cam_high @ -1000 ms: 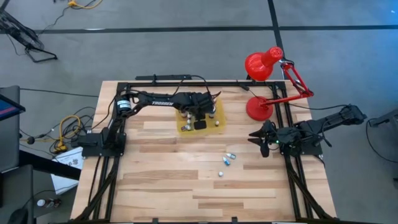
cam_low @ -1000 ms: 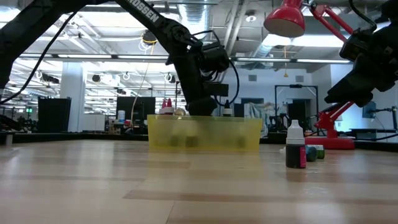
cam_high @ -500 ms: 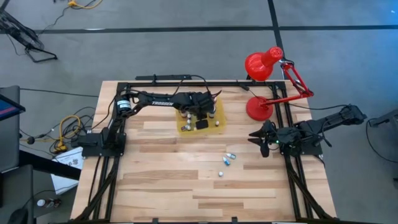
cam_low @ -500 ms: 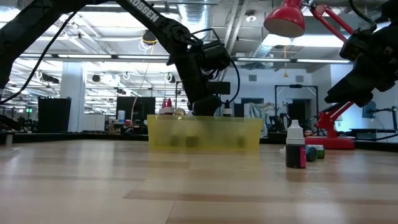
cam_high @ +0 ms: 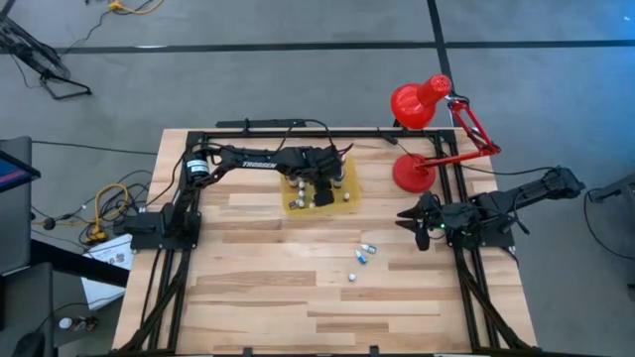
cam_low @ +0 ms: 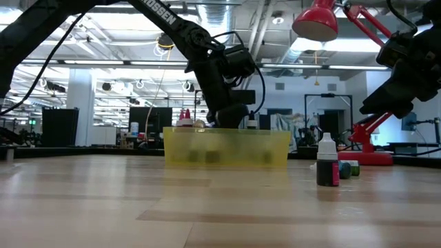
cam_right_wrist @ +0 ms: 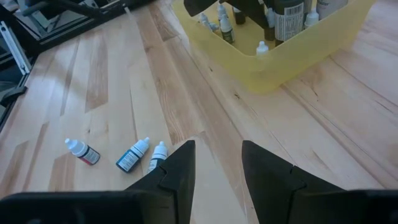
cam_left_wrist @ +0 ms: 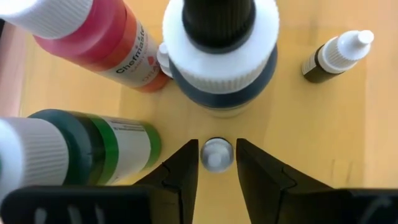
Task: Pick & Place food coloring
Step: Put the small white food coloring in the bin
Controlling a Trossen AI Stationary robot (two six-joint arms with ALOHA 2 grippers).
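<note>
A red desk lamp is set at the far right corner of the wooden table, its round base resting just inside the right edge and its shade held out beyond the far edge. A black metal frame is run along the table's edges. Yellow cables are coiled on the floor off the left edge, beside white paper. A grey floor is seen all round.

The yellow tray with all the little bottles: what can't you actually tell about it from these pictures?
- High view: the left gripper covers part of the yellow tray; bottle count unclear.
- Low view: the tray wall blurs its contents.
- Left wrist view: the small bottle shows only its cap, colour hidden.
</note>
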